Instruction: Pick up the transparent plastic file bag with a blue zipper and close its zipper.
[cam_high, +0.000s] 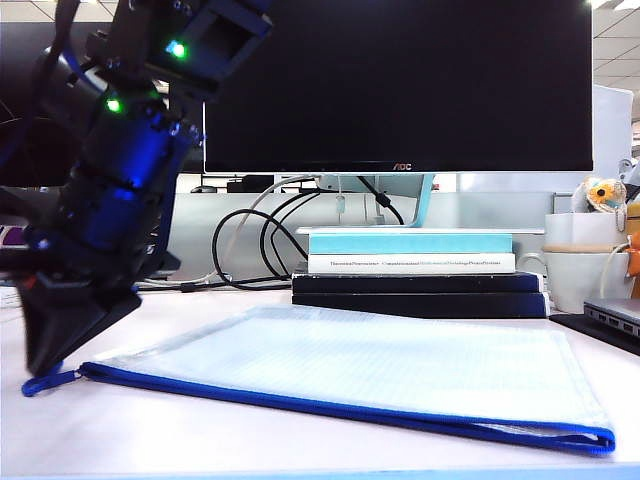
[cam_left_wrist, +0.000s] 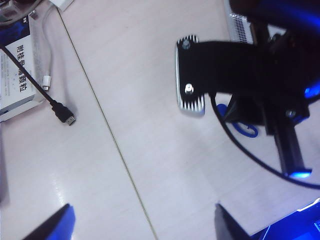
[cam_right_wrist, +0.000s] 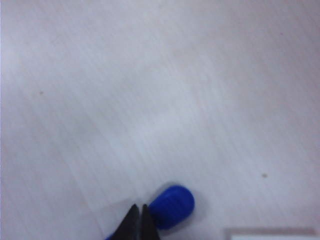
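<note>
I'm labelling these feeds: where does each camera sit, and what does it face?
Exterior: low at the table edge, facing the file bag, books and monitor; the right tool is down at the zipper end.
Left wrist: above the table, looking down; open left tool.
Right wrist: close over the table; shut right tool.
Shared: blue pull.

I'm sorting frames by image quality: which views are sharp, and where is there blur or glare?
Exterior view: mostly sharp, file bag evenly lit, arm dark against bright background. Left wrist view: table sharp, open left gripper fingertips blurred. Right wrist view: soft overall, blue cord loop and shut right gripper out of focus.
</note>
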